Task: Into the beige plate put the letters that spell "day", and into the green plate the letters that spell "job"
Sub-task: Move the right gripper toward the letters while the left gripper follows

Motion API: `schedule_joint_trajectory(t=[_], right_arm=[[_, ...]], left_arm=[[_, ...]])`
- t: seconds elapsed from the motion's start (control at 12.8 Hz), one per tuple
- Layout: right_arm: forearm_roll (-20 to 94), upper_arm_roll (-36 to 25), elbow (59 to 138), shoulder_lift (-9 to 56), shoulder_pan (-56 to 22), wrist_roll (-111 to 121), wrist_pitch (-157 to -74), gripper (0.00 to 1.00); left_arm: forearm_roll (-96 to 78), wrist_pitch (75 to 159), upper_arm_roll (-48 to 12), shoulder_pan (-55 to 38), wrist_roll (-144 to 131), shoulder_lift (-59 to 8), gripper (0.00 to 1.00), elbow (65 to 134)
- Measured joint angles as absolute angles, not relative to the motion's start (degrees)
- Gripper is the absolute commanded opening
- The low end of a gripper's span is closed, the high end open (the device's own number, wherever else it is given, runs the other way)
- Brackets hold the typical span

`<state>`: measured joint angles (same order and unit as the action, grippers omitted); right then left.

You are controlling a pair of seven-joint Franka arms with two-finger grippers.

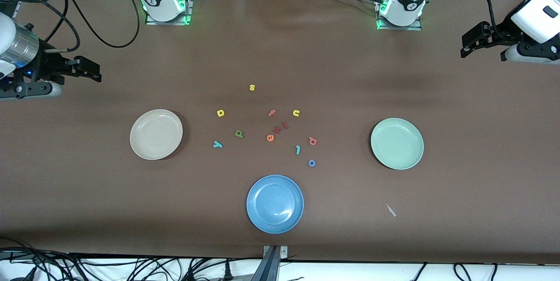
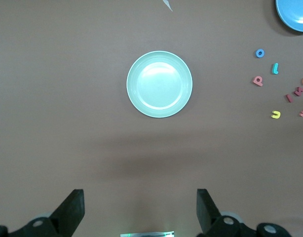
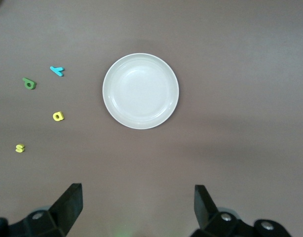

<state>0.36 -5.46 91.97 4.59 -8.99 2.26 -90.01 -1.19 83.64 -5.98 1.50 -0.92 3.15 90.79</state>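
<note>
Front view shows a brown bench (image 1: pixel 87 193) with the blue plate (image 1: pixel 274 203) as landmark, nearest the camera. Farther from the camera than it lie the toy letters: blue "o" (image 1: pixel 311 163), teal "j" (image 1: pixel 298 149) and pinkish-red "b" (image 1: pixel 313 141) toward the left arm's end; teal "y" (image 1: pixel 217 144), green "d" (image 1: pixel 239 133) and yellow "a" (image 1: pixel 220 113) toward the right arm's end. Yellow "s" (image 1: pixel 252 87) is farthest from the blue plate. The green plate (image 1: pixel 397 143) sits toward the left arm's end, the beige plate (image 1: pixel 156 134) toward the right arm's end, both holding nothing. Left gripper (image 2: pixel 140 210) hangs near the green plate, jaws spread wide; right gripper (image 3: pixel 137 207) hangs near the beige plate, jaws likewise apart, gripping nothing.
</note>
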Motion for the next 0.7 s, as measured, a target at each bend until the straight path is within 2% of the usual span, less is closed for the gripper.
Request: schedule_joint_trajectory(t=[0.31, 0.7], right_arm=[[0.5, -3.2, 92.1, 6.5, -12.4, 2.4, -90.7, 1.0], [0.9, -2.8, 92.1, 13.6, -16.2, 3.2, -93.1, 1.0]], left_arm=[[-1.2, 83.6, -5.8, 1.6, -0.9, 3.1, 1.0, 90.8], [-1.2, 83.6, -5.9, 1.5, -0.9, 1.5, 1.0, 90.8]])
